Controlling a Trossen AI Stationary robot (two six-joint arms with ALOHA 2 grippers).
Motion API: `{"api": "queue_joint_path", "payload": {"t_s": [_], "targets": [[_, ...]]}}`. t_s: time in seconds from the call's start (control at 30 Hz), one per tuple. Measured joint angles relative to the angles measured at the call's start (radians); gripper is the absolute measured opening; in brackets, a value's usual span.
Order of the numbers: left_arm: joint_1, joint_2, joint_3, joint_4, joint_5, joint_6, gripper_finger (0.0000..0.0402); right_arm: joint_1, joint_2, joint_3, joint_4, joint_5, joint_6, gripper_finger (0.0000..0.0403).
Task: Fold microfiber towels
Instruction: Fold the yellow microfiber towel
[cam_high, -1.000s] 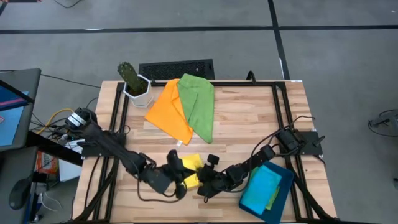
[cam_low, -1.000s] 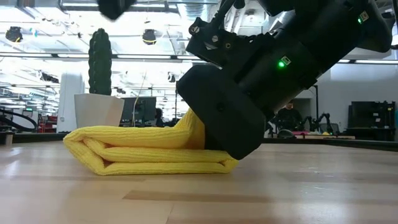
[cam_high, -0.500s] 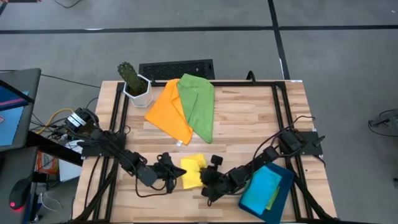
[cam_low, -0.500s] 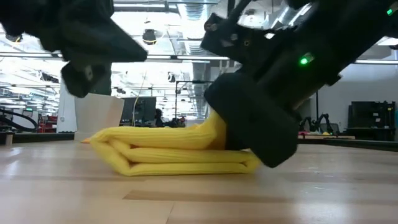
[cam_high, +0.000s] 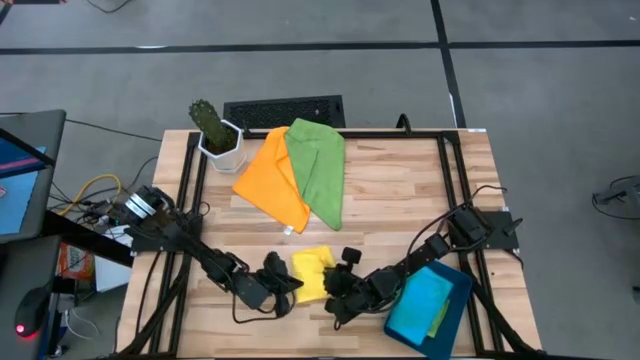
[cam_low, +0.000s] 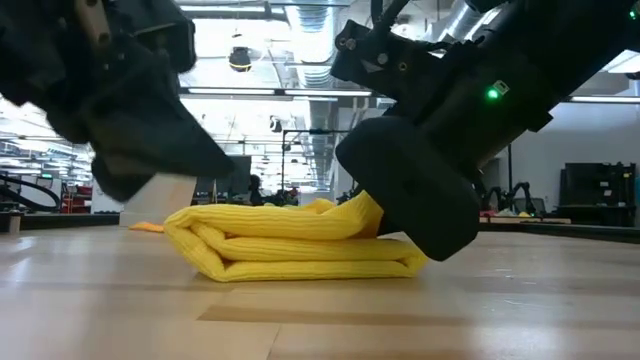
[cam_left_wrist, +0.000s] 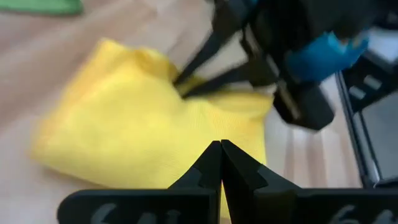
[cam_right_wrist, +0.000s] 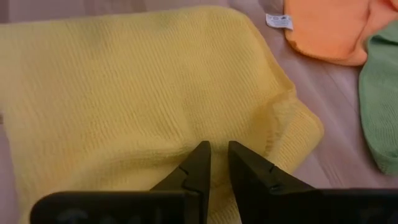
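Lying folded in layers near the front edge of the wooden surface (cam_high: 400, 190), the yellow towel (cam_high: 312, 275), with the right gripper (cam_high: 335, 292) pressing on its right side, jaws slightly apart on the cloth, and the left gripper (cam_high: 283, 290) hovering just beside its left side, jaws together. Resting well behind, overlapping near the back edge, the orange towel (cam_high: 268, 178) and a green towel (cam_high: 320, 165), next to a potted cactus (cam_high: 212, 128). Sitting at the front right corner, a dark blue tray (cam_high: 455, 305) holding the teal towel (cam_high: 420, 300), leaving open wood between the yellow towel and the far cloths.
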Motion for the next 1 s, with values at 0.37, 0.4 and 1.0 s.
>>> {"api": "queue_joint_path", "payload": {"t_s": [0.37, 0.4, 1.0], "targets": [[0.044, 0.144, 0.107, -0.082, 0.049, -0.006, 0.0000, 0.009, -0.022, 0.001, -0.062, 0.009, 0.009, 0.0082], [0.047, 0.158, 0.112, -0.079, 0.058, -0.008, 0.0000, 0.012, -0.027, 0.004, -0.064, 0.015, 0.012, 0.0082], [0.072, 0.195, 0.117, -0.044, 0.071, -0.015, 0.0000, 0.074, -0.099, 0.005, -0.056, 0.269, 0.042, 0.0082]]}}
